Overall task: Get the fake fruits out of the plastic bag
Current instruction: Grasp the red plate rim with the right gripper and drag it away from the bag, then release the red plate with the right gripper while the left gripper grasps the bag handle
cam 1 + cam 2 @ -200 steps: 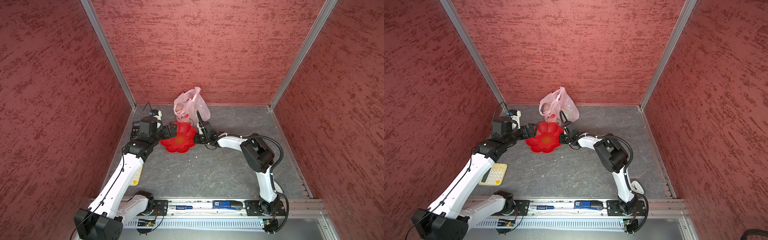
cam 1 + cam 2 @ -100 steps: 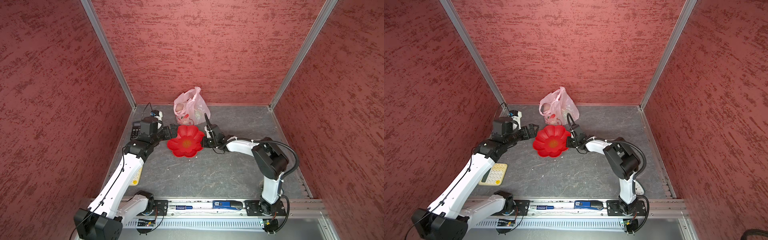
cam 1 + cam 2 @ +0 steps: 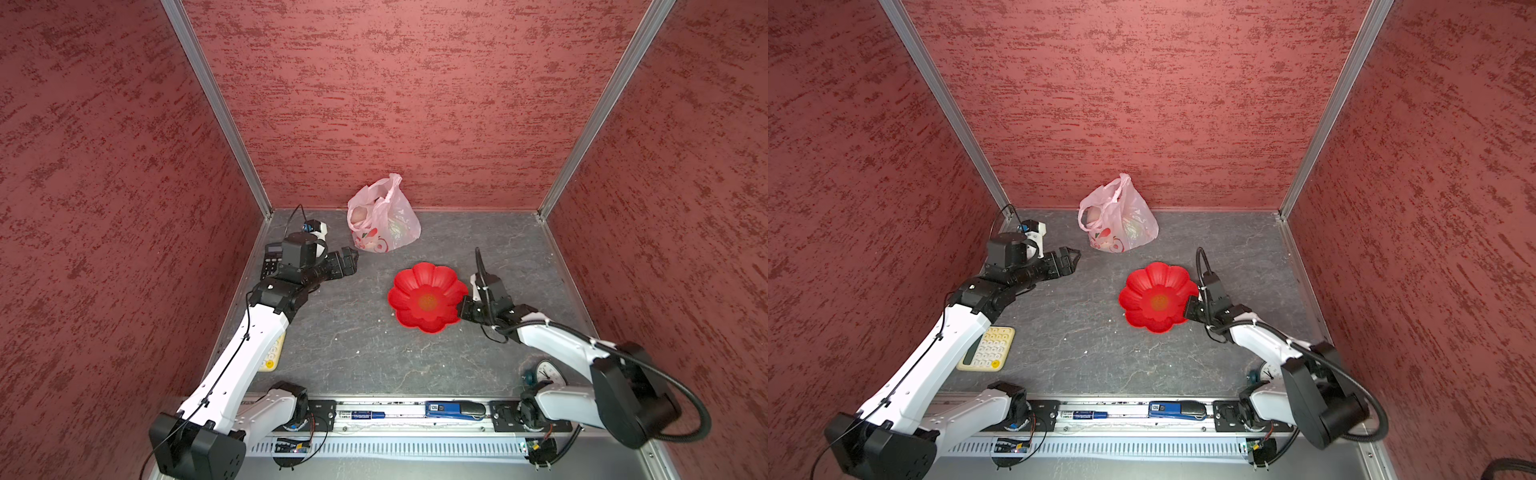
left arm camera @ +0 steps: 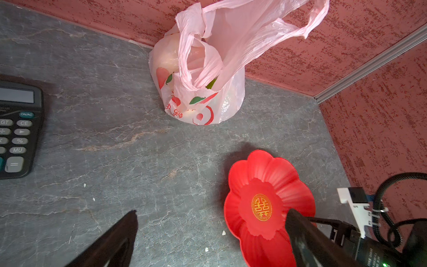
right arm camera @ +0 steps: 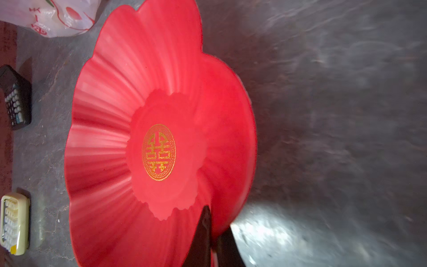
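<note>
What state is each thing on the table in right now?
plastic bag, upright, mouth open
fake fruits, inside the plastic bag
red dish, empty, rim pinched
left claw, open, empty
right claw, shut on red dish
black calculator, display blank

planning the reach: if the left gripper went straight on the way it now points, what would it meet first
Probably the thin, crinkly, translucent pale-pink plastic bag, low on its printed front. Only bare grey floor shows between it and the open left gripper, though depth is hard to judge.
</note>
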